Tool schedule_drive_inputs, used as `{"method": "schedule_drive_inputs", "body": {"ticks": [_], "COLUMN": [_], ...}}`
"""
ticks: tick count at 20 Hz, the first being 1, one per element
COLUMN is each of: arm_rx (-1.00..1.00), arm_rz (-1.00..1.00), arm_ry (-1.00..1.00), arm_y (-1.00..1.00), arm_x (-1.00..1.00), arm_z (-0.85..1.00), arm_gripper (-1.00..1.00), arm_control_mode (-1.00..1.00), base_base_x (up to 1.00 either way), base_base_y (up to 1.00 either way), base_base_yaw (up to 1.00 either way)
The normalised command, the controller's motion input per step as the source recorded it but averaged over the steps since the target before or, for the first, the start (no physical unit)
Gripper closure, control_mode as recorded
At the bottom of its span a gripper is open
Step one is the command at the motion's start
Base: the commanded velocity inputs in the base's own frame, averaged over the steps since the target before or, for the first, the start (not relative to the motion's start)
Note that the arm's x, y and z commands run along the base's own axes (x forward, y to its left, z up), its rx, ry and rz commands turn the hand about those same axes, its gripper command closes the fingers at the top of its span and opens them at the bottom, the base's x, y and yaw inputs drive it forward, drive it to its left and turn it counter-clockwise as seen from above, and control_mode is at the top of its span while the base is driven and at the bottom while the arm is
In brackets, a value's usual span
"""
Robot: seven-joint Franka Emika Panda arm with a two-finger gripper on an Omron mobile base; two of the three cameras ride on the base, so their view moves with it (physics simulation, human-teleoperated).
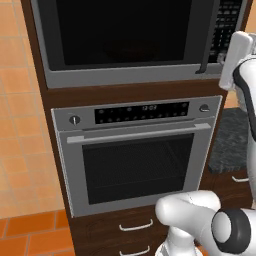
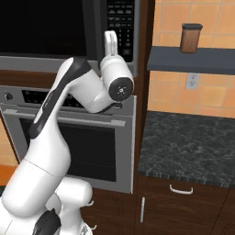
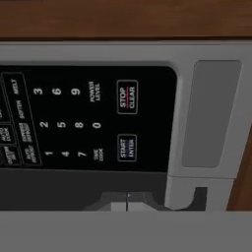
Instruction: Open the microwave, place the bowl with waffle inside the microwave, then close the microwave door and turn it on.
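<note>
With its fingers pressed together, the two-finger gripper [image 3: 127,202] faces the black button keypad [image 3: 83,118] on the grey-framed, black-glass microwave's [image 1: 120,37] right side.

base cams: L/R behind arm, share microwave [image 1: 125,40] | hand: close on keypad [image 3: 88,120]

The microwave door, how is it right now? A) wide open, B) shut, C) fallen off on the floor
B: the microwave door sits flat in the grey frame of the microwave, its handle next to the keypad, which the hand camera faces up close.
</note>
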Motion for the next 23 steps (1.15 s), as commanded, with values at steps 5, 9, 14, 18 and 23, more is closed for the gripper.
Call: {"method": "schedule_drive_inputs", "body": {"ticks": [5, 9, 14, 18, 23], "arm_rx": [0.03, 0.01, 0.00, 0.00, 0.00], "arm_rz": [-0.01, 0.00, 0.00, 0.00, 0.00], "arm_ry": [0.00, 0.00, 0.00, 0.00, 0.06], "arm_y": [-0.15, -0.10, -0.03, -0.01, -0.05], "arm_x": [0.61, 0.66, 0.54, -0.71, -0.79], "arm_z": [-0.03, -0.17, -0.21, 0.26, 0.33], "arm_gripper": [1.00, 1.00, 1.00, 1.00, 1.00], "arm_control_mode": [-1.00, -1.00, -1.00, -1.00, -1.00], "base_base_x": [0.00, 0.00, 0.00, 0.00, 0.00], "base_base_y": [0.00, 0.00, 0.00, 0.00, 0.00], "base_base_yaw": [0.00, 0.00, 0.00, 0.00, 0.00]}}
